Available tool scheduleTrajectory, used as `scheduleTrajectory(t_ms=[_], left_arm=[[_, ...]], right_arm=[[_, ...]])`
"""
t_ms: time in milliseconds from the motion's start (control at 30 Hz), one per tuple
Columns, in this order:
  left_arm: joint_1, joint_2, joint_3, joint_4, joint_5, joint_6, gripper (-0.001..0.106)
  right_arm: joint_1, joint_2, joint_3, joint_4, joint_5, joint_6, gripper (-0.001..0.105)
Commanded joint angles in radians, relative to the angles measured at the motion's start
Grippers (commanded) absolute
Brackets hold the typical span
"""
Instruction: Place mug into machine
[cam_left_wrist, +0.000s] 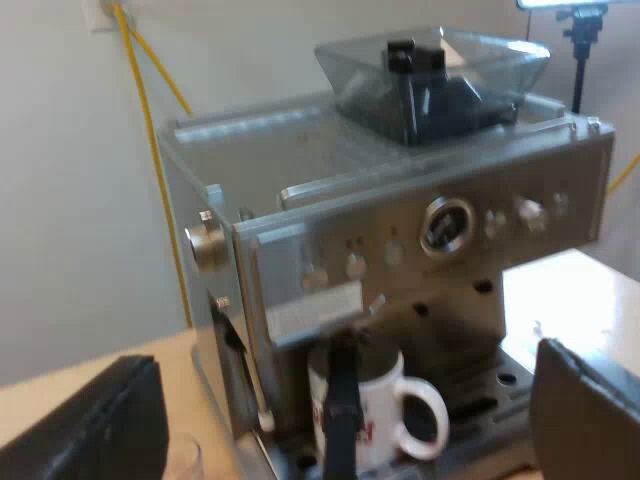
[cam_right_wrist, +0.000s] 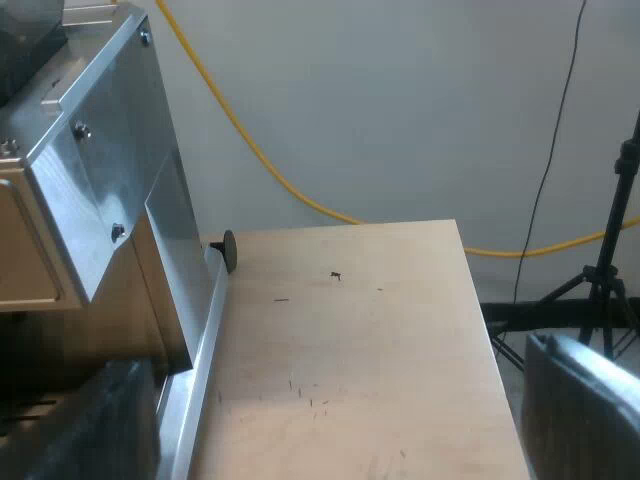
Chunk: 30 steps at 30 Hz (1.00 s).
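Note:
A white mug (cam_left_wrist: 385, 400) with red print stands on the drip tray (cam_left_wrist: 490, 405) of the espresso machine (cam_left_wrist: 400, 230), under the brew head, its handle turned sideways. The holder's dark handle (cam_left_wrist: 342, 395) sticks out of the machine's front, across the mug. My left gripper (cam_left_wrist: 340, 440) is open and holds nothing, its fingers (cam_left_wrist: 90, 420) spread wide a short way back from the machine's front. My right gripper (cam_right_wrist: 330, 400) is open and holds nothing, above the wooden table (cam_right_wrist: 350, 350) beside the machine's side panel (cam_right_wrist: 110, 170).
A bean hopper (cam_left_wrist: 430, 75) with a black fitting inside sits on top of the machine. A clear measuring glass (cam_left_wrist: 185, 455) stands by the machine's side. A yellow cable (cam_right_wrist: 260, 150) runs along the wall. A black tripod (cam_right_wrist: 610, 270) stands past the table's edge.

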Motion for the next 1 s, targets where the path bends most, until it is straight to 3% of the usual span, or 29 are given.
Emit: scheduleTrajectory(t_ms=[33, 600, 833, 1000], left_arm=[[0.001, -0.048, 0.018, 0.051, 0.008, 0.011, 0.081], [0.001, -0.305, 0.036, 0.318, 0.006, 0.033, 0.081], [0.001, -0.378, 0.029, 0.446, -0.017, 0.033, 0.081], [0.001, -0.377, 0.029, 0.477, -0.047, 0.031, 0.081]], right_arm=[[-0.005, -0.063, 0.006, 0.048, -0.01, 0.021, 0.076], [-0.005, -0.366, 0.006, 0.33, -0.025, 0.028, 0.076], [-0.005, -0.371, 0.029, 0.365, -0.021, 0.028, 0.076], [-0.005, -0.371, 0.046, 0.363, -0.026, 0.028, 0.076]])
